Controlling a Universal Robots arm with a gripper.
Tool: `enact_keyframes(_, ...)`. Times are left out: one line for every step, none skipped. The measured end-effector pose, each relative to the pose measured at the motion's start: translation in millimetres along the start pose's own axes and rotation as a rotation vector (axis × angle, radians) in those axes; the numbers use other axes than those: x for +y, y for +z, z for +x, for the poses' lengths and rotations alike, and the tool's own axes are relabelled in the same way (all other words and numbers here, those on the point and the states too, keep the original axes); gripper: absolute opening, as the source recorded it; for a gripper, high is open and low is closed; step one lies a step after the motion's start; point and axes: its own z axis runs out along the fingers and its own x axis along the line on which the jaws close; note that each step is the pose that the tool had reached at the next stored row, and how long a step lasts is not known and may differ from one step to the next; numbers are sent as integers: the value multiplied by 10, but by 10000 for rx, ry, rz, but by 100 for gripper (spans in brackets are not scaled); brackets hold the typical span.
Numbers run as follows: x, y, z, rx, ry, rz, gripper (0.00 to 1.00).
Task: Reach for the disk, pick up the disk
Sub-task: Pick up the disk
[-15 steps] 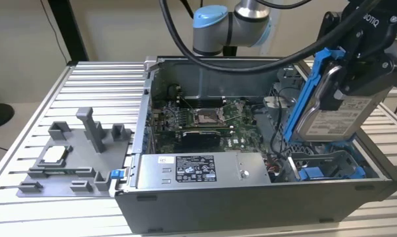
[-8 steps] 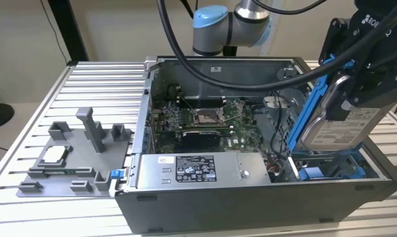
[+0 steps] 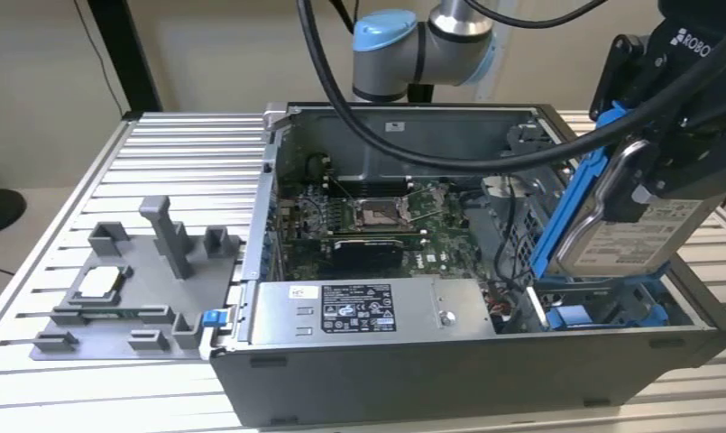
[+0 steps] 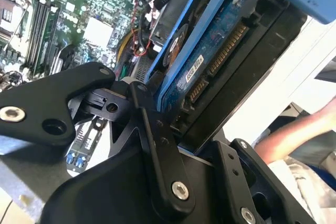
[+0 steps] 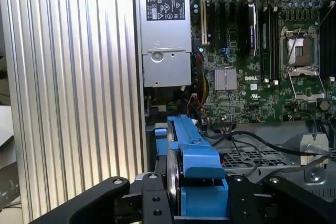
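The disk (image 3: 628, 242) is a silver-grey drive with a white label and blue rails (image 3: 575, 212). It stands nearly upright over the blue drive bay (image 3: 610, 313) at the exterior view's right end of the open computer case. My gripper (image 3: 649, 185) is shut on its upper part. The second wrist view shows the disk's (image 4: 210, 69) blue circuit board and connector between my black fingers (image 4: 153, 135). A blue rail of the disk (image 5: 195, 153) sits clamped in the gripper (image 5: 197, 200) in the first wrist view.
The open case (image 3: 459, 379) holds a motherboard (image 3: 381, 212), a silver power supply box (image 3: 363, 311) with a sticker, and loose cables. A grey fixture plate (image 3: 128, 302) with a small silver chip (image 3: 98, 281) lies on the ribbed table. A person's arm (image 4: 299, 129) shows beside the case.
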Motion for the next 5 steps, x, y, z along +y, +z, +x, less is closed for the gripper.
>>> enact_keyframes(-1,0,0,-1,-1,0,0)
enact_keyframes(-3,0,0,0,-1,-5,0)
enact_keyframes(-3,0,0,-1,-1,-6,0)
enact_keyframes(-3,0,0,0,-1,-8,0)
enact_keyframes(-3,0,0,0,-1,-9,0)
